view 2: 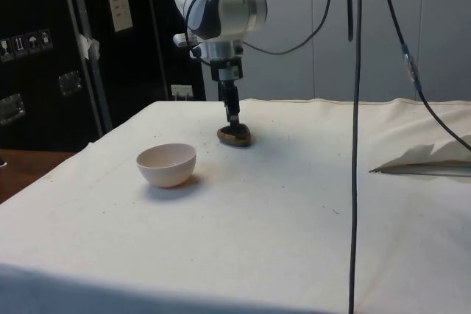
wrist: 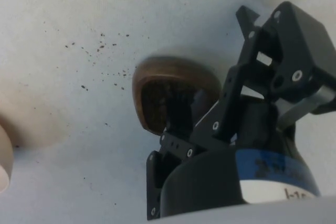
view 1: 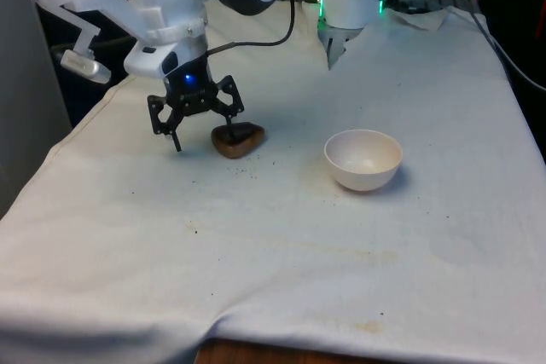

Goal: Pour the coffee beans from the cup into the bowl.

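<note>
A small brown wooden cup (view 1: 240, 141) stands on the white cloth at the front view's left; it also shows in the side view (view 2: 235, 136). My gripper (view 1: 203, 135) hangs right over it with its fingers spread open. One finger (wrist: 180, 109) dips into the cup's (wrist: 173, 80) dark inside, and the other finger (view 1: 177, 139) stands outside, apart from the cup's wall. In the side view the gripper (view 2: 233, 115) points straight down onto the cup. The white bowl (view 1: 363, 159) sits to the front view's right, apart from the cup, and looks empty (view 2: 167, 165).
Small dark specks (view 1: 241, 168) lie scattered on the cloth around the cup. A black cable (view 2: 355, 145) hangs down in the side view. A crumpled fold of cloth (view 2: 427, 159) lies at that view's right edge.
</note>
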Controlling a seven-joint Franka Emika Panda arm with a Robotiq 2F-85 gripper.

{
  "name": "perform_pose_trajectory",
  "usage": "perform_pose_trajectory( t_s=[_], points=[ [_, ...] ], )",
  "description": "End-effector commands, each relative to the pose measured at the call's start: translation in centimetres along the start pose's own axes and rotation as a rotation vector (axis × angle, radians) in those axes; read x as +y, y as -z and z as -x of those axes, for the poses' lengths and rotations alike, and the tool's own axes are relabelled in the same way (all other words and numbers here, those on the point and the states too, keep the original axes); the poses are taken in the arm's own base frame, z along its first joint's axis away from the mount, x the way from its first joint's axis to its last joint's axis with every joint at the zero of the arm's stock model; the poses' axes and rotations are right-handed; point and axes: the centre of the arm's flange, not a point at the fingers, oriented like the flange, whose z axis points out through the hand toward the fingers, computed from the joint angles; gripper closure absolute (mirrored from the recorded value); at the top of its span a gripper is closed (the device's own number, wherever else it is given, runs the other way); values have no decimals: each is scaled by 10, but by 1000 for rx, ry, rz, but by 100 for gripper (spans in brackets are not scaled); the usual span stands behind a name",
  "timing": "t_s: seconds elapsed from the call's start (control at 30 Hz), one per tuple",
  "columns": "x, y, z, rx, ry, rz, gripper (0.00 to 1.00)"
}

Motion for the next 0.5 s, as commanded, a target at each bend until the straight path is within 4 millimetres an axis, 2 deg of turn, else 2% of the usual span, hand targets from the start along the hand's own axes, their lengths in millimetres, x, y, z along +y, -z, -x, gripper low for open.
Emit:
perform_pose_trajectory(
  t_s=[0.0,0.17,0.23,0.3,0.33,0.47],
  points=[
    [0,-1,0,-2,2,-1,0],
    [0,-2,0,0,12,2,2],
    [0,-2,0,1,15,3,19],
    [0,-2,0,-2,14,-1,31],
    [0,-2,0,1,16,3,31],
    [0,-2,-1,2,17,4,53]
  ],
)
